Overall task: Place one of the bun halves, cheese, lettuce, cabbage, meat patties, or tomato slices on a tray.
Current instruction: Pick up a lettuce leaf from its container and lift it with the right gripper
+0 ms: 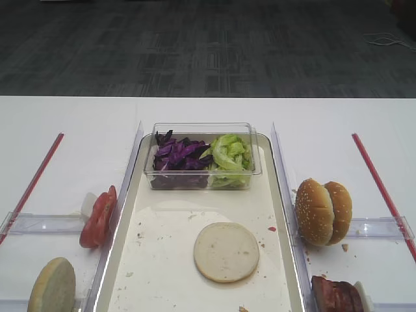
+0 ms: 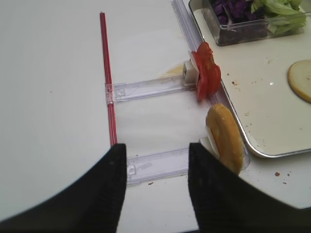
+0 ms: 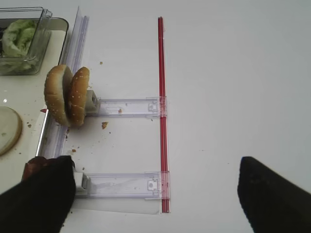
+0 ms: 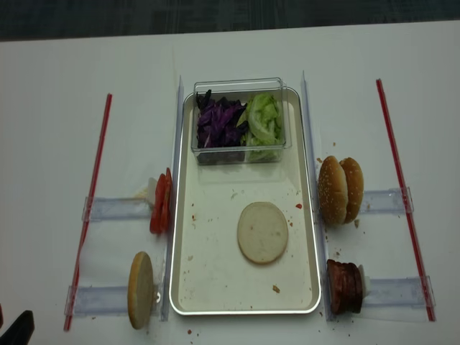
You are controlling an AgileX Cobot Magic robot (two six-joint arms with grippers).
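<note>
A flat pale bun half lies on the cream tray. At the tray's far end, a clear tub holds purple cabbage and green lettuce. Right of the tray, two sesame bun halves stand on edge, with meat patties nearer me. On the left stand tomato slices and another bun half. Cheese is out of view. My right gripper is open and empty over the table right of the patties. My left gripper is open and empty beside the left bun half.
Clear plastic rails hold the food upright on both sides of the tray. Red strips run along the table's outer left and right. Crumbs speckle the tray and the table near the buns.
</note>
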